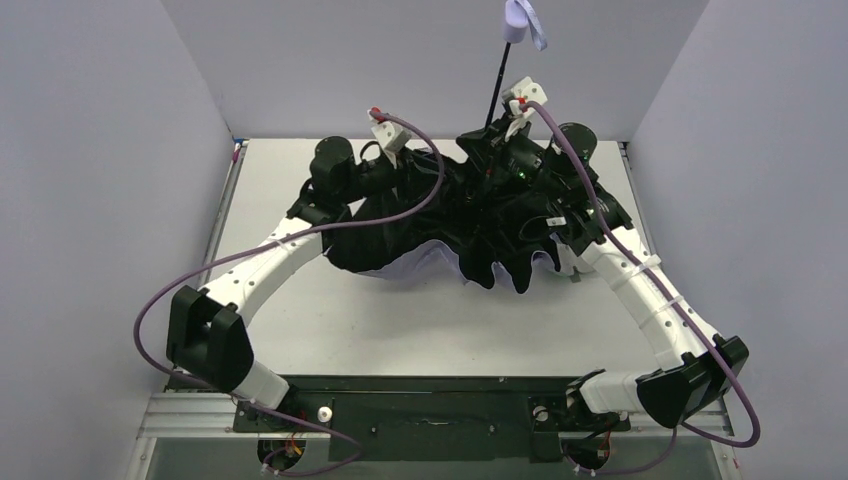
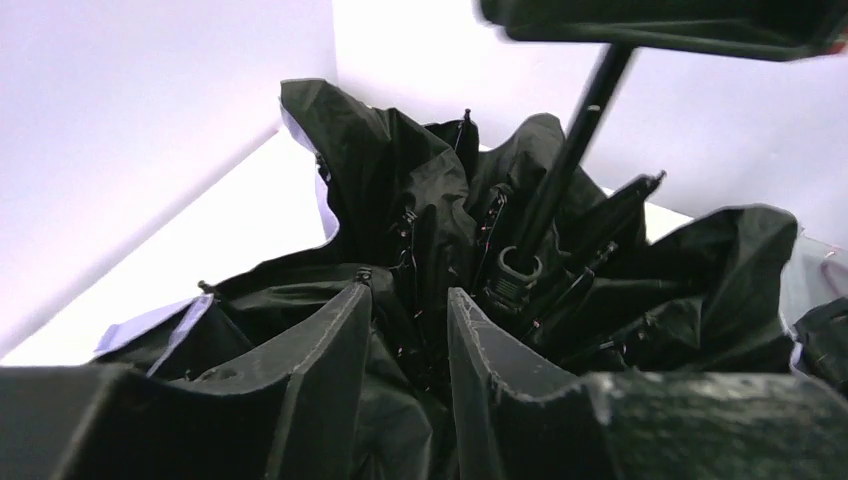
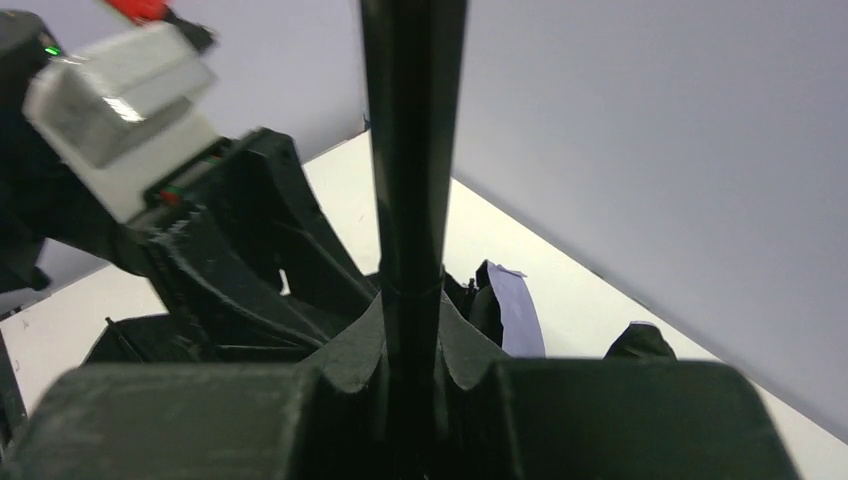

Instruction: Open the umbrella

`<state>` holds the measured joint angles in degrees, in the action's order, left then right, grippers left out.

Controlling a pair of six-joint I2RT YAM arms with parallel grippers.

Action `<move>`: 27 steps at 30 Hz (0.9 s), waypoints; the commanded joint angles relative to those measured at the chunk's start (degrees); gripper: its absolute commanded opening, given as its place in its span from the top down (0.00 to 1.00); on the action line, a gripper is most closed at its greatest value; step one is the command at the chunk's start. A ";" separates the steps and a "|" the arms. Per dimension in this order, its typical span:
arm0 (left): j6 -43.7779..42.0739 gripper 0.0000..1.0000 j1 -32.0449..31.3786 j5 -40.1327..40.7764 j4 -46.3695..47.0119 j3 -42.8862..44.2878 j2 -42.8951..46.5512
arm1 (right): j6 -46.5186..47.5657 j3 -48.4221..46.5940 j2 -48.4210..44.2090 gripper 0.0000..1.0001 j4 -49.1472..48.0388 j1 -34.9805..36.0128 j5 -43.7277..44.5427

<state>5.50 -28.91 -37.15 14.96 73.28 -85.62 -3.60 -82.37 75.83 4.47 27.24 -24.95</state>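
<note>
My right tool (image 3: 410, 345) is clamping the thin black shaft (image 3: 410, 150) of the umbrella (image 1: 440, 230). My left tool (image 2: 410, 335) is hovering with its fingers apart over the crumpled black canopy (image 2: 400, 200). The umbrella is sitting mid-desk (image 1: 400, 330), with its lavender handle (image 1: 517, 20) pointing up.

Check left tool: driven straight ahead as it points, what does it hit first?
Most likely the bunched black lining of the umbrella, lying right between and ahead of the left tool's open fingers. The runner collar on the shaft sits just beyond, slightly right; depth is unclear.
</note>
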 commanded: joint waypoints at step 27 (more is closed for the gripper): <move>27.59 0.53 9.47 6.78 8.10 0.01 -10.97 | -3.61 -3.28 -0.79 1.00 -8.05 2.40 -3.51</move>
<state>32.42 -19.66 -23.03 10.26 75.31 -99.94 -6.92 -82.72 76.71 2.98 29.32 -26.72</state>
